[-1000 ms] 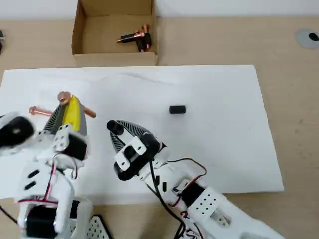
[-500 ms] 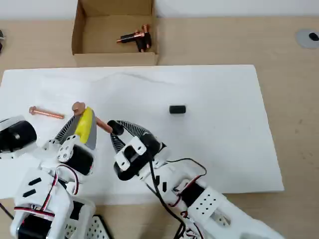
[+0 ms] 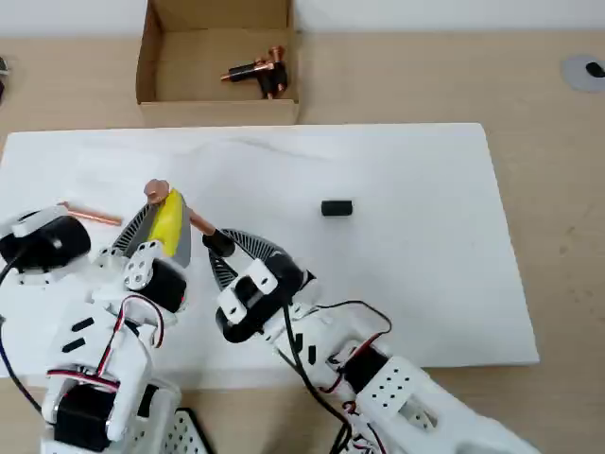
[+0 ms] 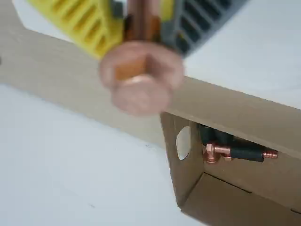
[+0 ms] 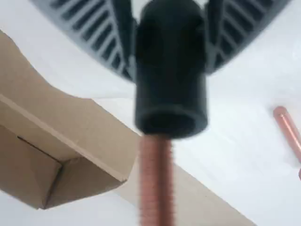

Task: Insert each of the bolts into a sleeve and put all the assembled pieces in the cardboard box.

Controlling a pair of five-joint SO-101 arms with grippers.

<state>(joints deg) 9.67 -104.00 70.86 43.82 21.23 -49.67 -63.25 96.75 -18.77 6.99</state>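
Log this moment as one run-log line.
left gripper: shut on bolt | right gripper: shut on sleeve | bolt tip at sleeve mouth | box: assembled pieces inside

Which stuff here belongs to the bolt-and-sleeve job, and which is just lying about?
Job: held bolt in the left gripper; held sleeve in the right gripper; loose bolt; loose sleeve; cardboard box; assembled pieces inside it.

Lying about: grey disc on the table; white sheet under the work.

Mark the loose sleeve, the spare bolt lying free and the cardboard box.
loose sleeve (image 3: 337, 208), high view, middle of its black body.
spare bolt (image 3: 99, 218), high view, middle of its shank.
cardboard box (image 3: 189, 66), high view, bare floor inside.
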